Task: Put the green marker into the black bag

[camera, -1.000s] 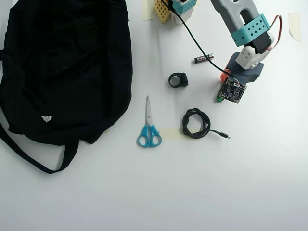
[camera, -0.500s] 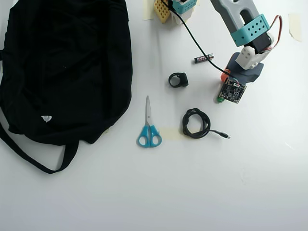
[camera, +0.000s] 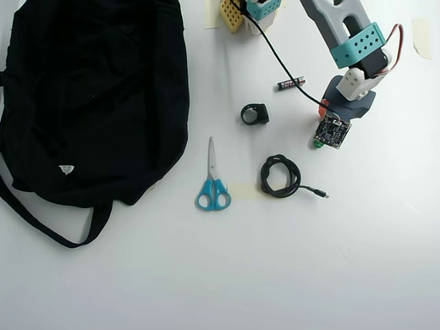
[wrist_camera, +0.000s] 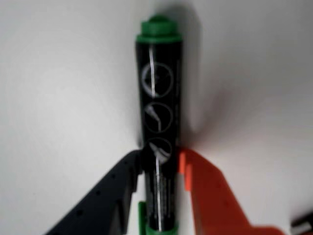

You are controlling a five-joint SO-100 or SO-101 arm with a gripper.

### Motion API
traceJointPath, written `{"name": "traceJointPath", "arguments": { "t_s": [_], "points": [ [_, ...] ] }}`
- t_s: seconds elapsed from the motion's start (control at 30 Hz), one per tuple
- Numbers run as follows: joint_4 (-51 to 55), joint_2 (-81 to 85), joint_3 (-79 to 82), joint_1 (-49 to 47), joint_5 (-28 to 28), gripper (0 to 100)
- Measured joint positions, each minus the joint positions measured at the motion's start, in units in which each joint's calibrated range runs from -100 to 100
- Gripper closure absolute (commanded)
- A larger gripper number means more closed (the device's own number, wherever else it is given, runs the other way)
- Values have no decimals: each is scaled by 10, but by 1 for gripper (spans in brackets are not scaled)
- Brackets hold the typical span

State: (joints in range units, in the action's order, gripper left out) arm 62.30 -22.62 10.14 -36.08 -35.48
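In the wrist view the green marker [wrist_camera: 159, 107] has a dark barrel with pale round markings and a green end at the top. It sits between my gripper's [wrist_camera: 159, 159] dark finger [wrist_camera: 120, 188] and orange finger [wrist_camera: 205, 188], which are shut on the barrel. From overhead, my gripper [camera: 330, 125] is at the right under its camera board, and only a green tip of the marker [camera: 317, 144] shows. The black bag [camera: 89, 96] lies far to the left, with its strap looping toward the front.
A black AAA battery [camera: 291, 83] and a small black ring-shaped part [camera: 255, 113] lie left of the gripper. Blue-handled scissors [camera: 212, 185] and a coiled black cable [camera: 280, 176] lie between gripper and bag. The arm's base [camera: 251, 10] is at the top edge.
The wrist and its camera board have barely moved, and the marker's green tip has shifted only slightly. Everything else on the table is as before.
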Motion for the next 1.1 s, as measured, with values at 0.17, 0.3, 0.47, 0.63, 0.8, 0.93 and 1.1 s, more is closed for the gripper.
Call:
{"name": "traceJointPath", "arguments": {
  "t_s": [0.17,0.3,0.47,0.63,0.8,0.93,1.1],
  "points": [
    [9,-2,-1,0,0,98],
    [11,-2,-1,0,0,98],
    [33,-1,-2,-1,0,98],
    [63,2,-9,5,4,98],
    [122,-1,-44,12,14,98],
    [156,-2,-70,15,21,98],
    [185,-2,-106,15,23,98]
  ]
}}
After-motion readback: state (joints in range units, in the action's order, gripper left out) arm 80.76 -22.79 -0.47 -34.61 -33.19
